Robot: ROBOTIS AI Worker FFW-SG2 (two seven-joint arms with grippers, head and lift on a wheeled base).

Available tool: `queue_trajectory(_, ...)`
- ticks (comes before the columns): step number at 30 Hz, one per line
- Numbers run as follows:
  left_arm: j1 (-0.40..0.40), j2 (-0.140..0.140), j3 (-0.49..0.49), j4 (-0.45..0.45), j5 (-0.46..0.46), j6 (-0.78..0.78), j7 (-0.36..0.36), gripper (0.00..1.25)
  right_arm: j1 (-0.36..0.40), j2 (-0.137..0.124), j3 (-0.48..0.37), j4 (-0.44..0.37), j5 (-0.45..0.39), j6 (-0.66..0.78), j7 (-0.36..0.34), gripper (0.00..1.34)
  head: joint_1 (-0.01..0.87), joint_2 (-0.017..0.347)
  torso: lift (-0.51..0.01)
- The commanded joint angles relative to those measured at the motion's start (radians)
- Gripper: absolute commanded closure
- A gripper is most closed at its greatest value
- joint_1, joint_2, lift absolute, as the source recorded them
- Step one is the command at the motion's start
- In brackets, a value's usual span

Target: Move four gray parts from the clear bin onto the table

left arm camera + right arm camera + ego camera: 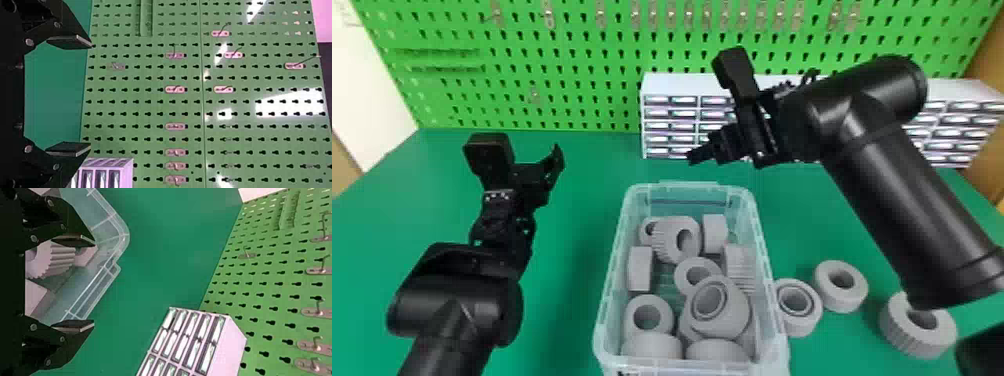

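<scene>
The clear bin (pixel 766 240) stands at the front middle of the table, holding several gray parts (pixel 677 240), some on their sides and some stacked. Three more sit on the table to its right: one part (pixel 794 305) beside the bin wall, another (pixel 841 285) farther right, and a third (pixel 917 325) partly behind the right arm. My left gripper (pixel 544 172) is left of the bin, raised and empty; the left gripper (pixel 91 96) is open. High above the bin's far end is my right gripper (pixel 714 150); the right gripper (pixel 94 283) is open, with ribbed gray part (pixel 58 260) below it.
A white drawer cabinet (pixel 672 85) stands at the table's back right, behind the right gripper. The green pegboard (pixel 557 60) with metal hooks rises along the back. Green table surface (pixel 572 240) lies between the left arm and the bin.
</scene>
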Motion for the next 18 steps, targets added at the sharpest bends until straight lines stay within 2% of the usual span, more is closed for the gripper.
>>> queue_trajectory(1,-0.003,0.0,0.001,0.0,0.0,-0.003,0.0,0.35,-0.009,0.004,0.027,0.02,-0.02,-0.008,-0.004,0.53,0.693,0.072,-0.052)
queue_trajectory(11,-0.003,0.0,0.002,0.0,-0.001,-0.005,0.0,0.35,-0.021,0.01,0.082,0.083,-0.106,-0.035,-0.039,0.53,0.693,0.072,-0.052)
queue_trajectory(18,0.0,0.0,0.005,0.0,-0.001,-0.006,0.0,0.35,-0.023,0.012,0.108,0.086,-0.166,-0.001,-0.062,0.53,0.693,0.072,-0.052)
